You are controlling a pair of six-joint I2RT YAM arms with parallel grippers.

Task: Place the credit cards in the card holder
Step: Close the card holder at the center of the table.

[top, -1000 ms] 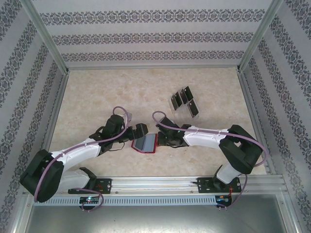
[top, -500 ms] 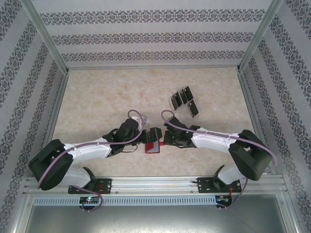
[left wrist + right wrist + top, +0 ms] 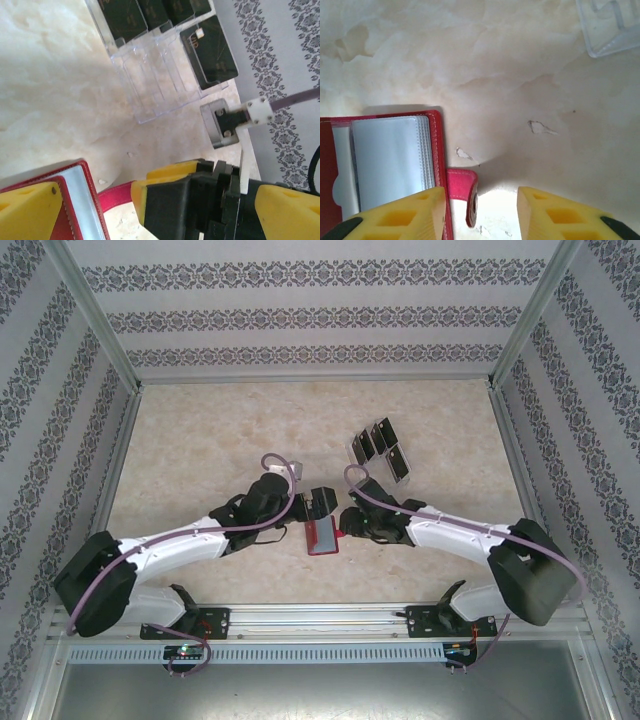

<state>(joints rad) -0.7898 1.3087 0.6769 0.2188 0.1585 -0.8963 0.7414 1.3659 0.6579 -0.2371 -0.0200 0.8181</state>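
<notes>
The card holder [image 3: 323, 536] lies open on the table between my two arms, a red wallet showing grey pockets [image 3: 387, 160]. Its snap tab [image 3: 462, 186] sticks out to the right, between the spread fingers of my right gripper [image 3: 480, 212], which is open and touches nothing. My left gripper [image 3: 316, 503] is wide open at the wallet's far end, one yellow finger [image 3: 27, 212] over the red cover [image 3: 75, 200]. The credit cards [image 3: 380, 448], black, stand in a clear tray further back right, and in the left wrist view the cards [image 3: 210, 50] show close up.
The clear tray [image 3: 150, 80] has empty slots at its near end. Metal frame rails [image 3: 120, 455] and patterned walls close in the table on three sides. Bare marble surface [image 3: 220, 430] stretches to the back left.
My right gripper has gone from shut to open, letting go of the wallet. Both arms and the wallet have shifted right, and the wallet now lies flatter on the table.
</notes>
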